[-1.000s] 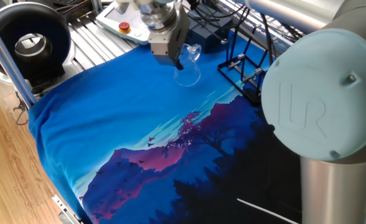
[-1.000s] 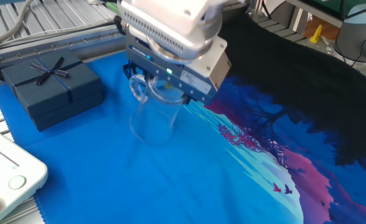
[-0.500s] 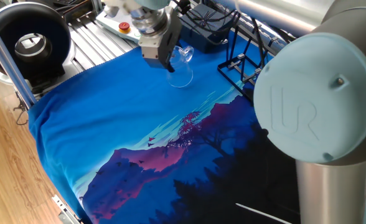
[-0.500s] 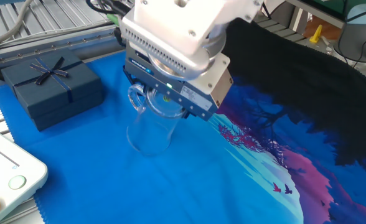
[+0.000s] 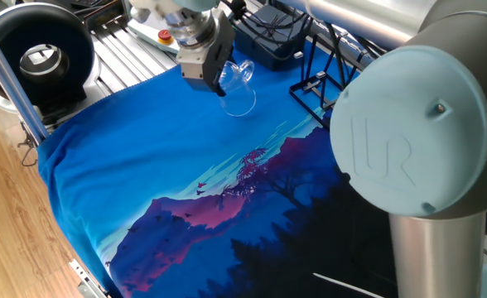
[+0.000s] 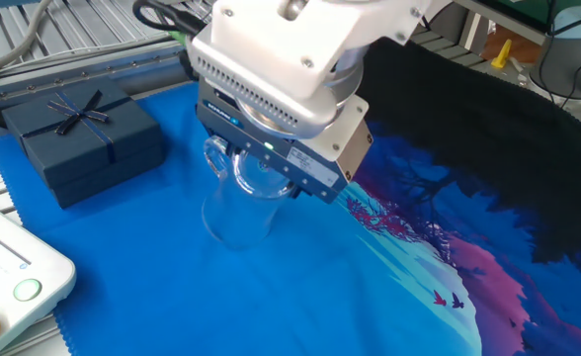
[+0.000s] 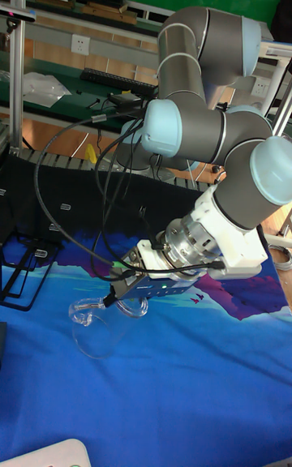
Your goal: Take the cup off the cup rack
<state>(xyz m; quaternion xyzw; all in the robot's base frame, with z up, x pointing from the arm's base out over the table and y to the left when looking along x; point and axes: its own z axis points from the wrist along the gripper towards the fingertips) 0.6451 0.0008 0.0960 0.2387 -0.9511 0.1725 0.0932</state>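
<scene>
**Item count**

One cup (image 6: 237,203). One cup rack (image 5: 330,81). One gripper (image 6: 261,176). One navy gift box (image 6: 81,138) with bow. One printed blue cloth (image 6: 271,297). One white pendant (image 6: 9,287) with two buttons visible, green and red.

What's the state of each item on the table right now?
cup: upright, off the rack, held at its rim, empty.
gripper: shut on the cup.
cup rack: standing at the cloth's edge, no cup on it.
navy gift box: closed, bow on top.
</scene>
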